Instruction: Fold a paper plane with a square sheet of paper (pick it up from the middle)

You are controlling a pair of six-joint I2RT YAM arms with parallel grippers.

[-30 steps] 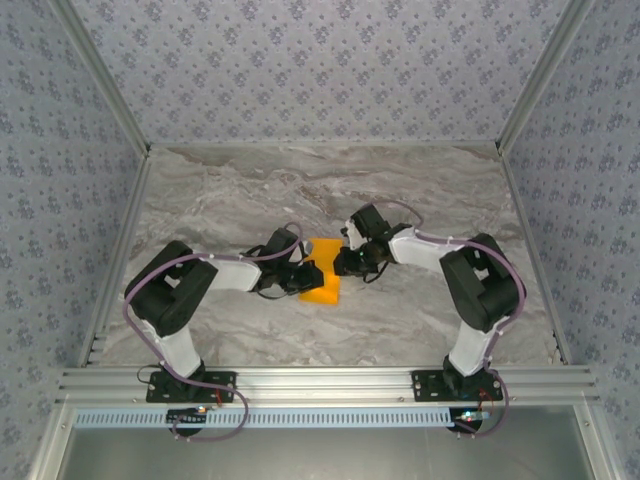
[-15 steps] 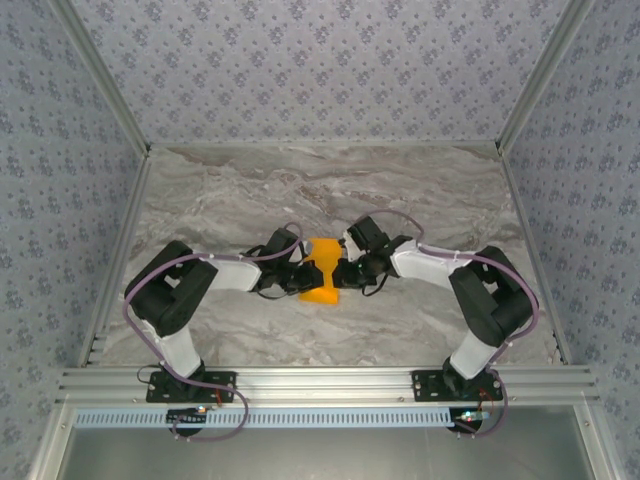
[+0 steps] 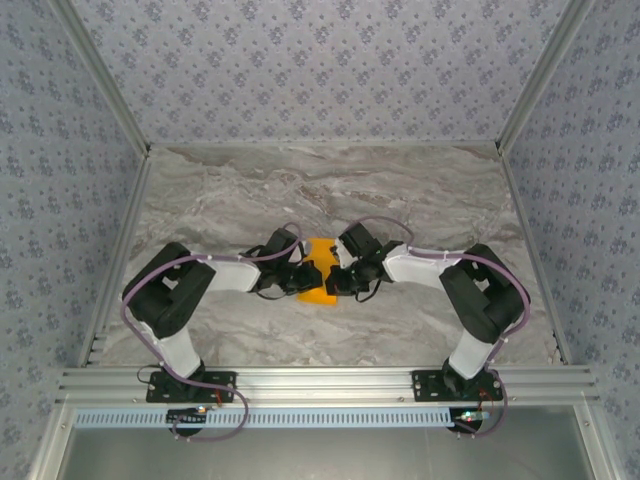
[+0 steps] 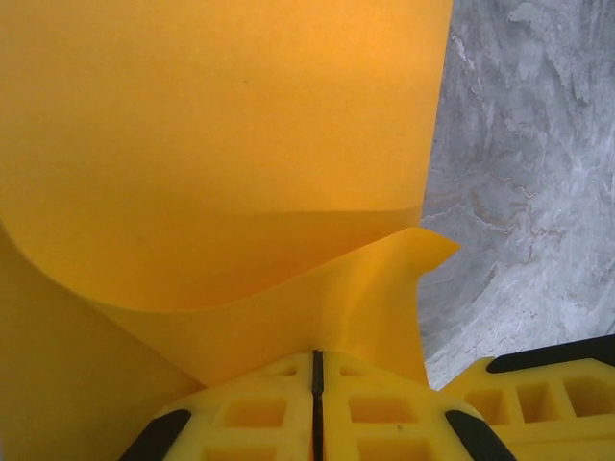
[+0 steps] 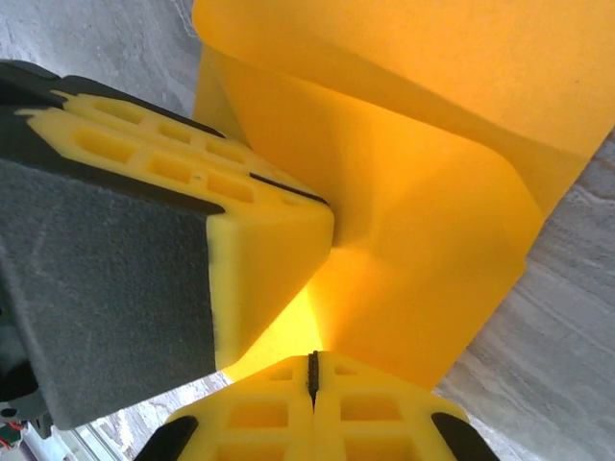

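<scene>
Both grippers were clamped on the square sheet of paper (image 3: 319, 293), which sat mid-table between the two arms, in the nearer half of the marble-pattern table (image 3: 300, 190). Top view: left gripper (image 3: 303, 279) pointed in from the left, right gripper (image 3: 333, 281) from the right, tips close together, orange paper showing beyond them and on their near side. Left wrist view: the yellow fingers (image 4: 259, 413) were pressed together, just a thin dark seam between them, with the paper's edge nipped in that seam. The sheet rose ahead of them as a bowed wall, a lower flap curling out to a point on the right, bare table past it. One finger of the right gripper sat at the lower right of that view, just beside. Right wrist view: its jaws were likewise together on the paper, the sheet buckled into a crease running out from the grip. The left gripper's finger, yellow with a dark grey textured face, sat upper left, its tip against the paper just beside that grip. Paper was bent, not flat; couldn't tell whether any part of it rested on the table.
</scene>
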